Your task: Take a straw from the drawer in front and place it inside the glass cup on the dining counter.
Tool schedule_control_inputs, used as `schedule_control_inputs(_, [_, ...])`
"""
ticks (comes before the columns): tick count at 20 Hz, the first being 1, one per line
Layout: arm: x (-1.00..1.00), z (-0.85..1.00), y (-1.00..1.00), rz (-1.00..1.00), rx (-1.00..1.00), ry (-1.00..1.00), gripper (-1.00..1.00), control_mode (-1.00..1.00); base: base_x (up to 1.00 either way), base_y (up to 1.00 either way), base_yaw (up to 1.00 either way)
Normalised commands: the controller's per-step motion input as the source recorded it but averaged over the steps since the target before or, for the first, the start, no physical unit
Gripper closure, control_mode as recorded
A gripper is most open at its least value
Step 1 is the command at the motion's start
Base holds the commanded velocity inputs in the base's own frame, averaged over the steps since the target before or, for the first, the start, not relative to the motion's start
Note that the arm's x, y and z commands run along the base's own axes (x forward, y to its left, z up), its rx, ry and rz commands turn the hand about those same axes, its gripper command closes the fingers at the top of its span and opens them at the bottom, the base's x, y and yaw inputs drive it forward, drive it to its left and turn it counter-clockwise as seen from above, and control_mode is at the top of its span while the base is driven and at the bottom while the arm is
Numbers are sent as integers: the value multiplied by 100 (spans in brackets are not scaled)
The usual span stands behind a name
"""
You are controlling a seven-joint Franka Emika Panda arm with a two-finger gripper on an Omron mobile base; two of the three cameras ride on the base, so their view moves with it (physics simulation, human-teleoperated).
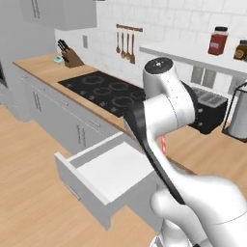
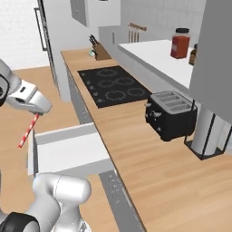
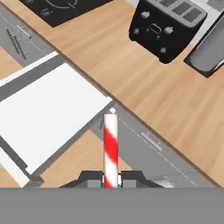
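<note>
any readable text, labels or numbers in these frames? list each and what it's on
None readable.
Red jar on the shelf: its label area is a blurred patch, no letters made out.
Dark jar beside it: yellowish label, too small to read.
Toaster: knobs and a small front mark, no legible text.
Hob: ring markings only, no numbers.
Straw in the shut claw: red and white stripes, no print.
</note>
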Motion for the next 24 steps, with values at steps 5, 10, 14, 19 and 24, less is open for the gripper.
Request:
schedule_control_inputs(5, [0, 0, 0, 0, 0, 0, 100, 100, -88, 82, 34])
schedule_control_inputs(10, [0, 0, 0, 0, 0, 0, 100, 100, -46, 97, 62])
schedule_control_inputs(14, [0, 0, 0, 0, 0, 0, 100, 100, -39, 81, 62])
schedule_control_inputs(19, [0, 0, 0, 0, 0, 0, 100, 100, -92, 46, 38])
schedule_control_inputs(24, [0, 0, 0, 0, 0, 0, 100, 100, -100, 21, 17])
